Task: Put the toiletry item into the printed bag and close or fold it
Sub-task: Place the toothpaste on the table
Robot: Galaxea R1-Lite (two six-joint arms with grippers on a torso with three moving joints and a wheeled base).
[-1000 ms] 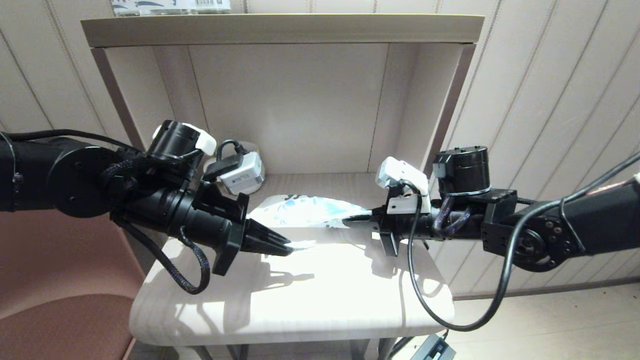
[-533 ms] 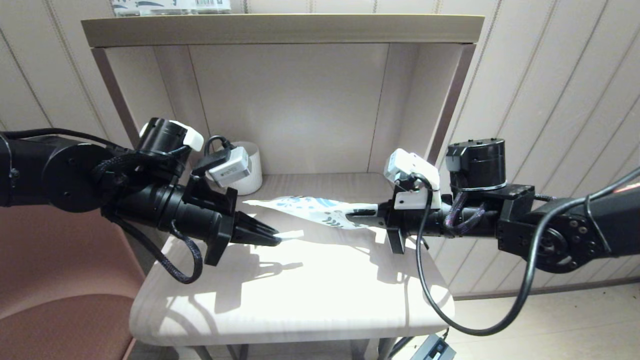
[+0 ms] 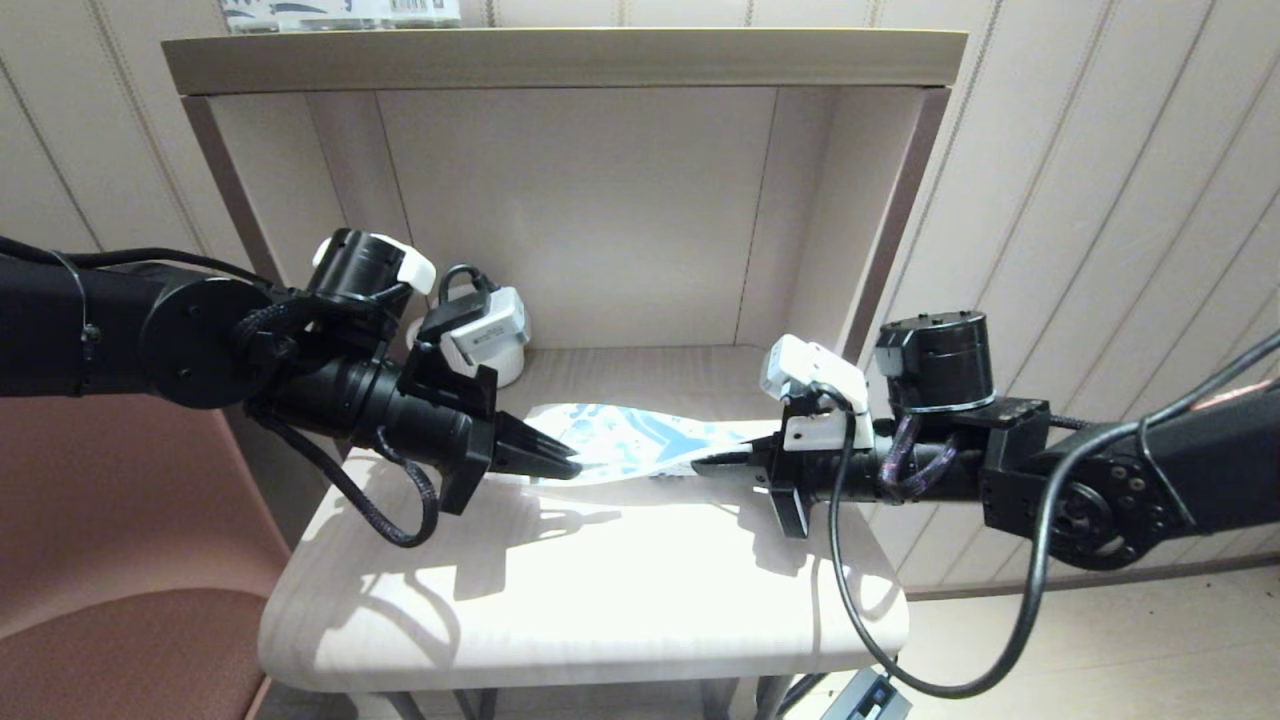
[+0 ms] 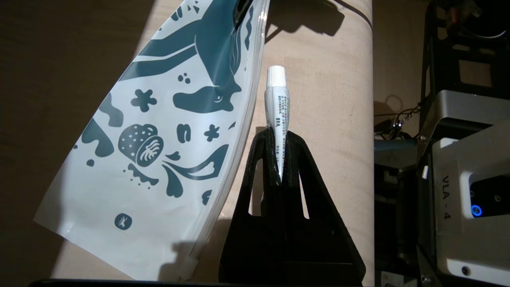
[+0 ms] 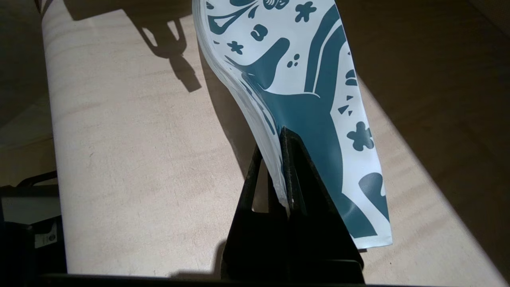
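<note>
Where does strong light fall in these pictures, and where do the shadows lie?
Head view: hard light washes out the tabletop, with sharp arm shadows. Left wrist view: the tube in the left hand is lit, the edges dark. Right wrist view: the bag shadows the wood; the right hand is a silhouette.

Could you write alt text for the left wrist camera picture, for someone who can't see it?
The left gripper pinches a small white toiletry tube, cap pointing away, beside a white printed bag with teal shapes above a pale wooden table.
</note>
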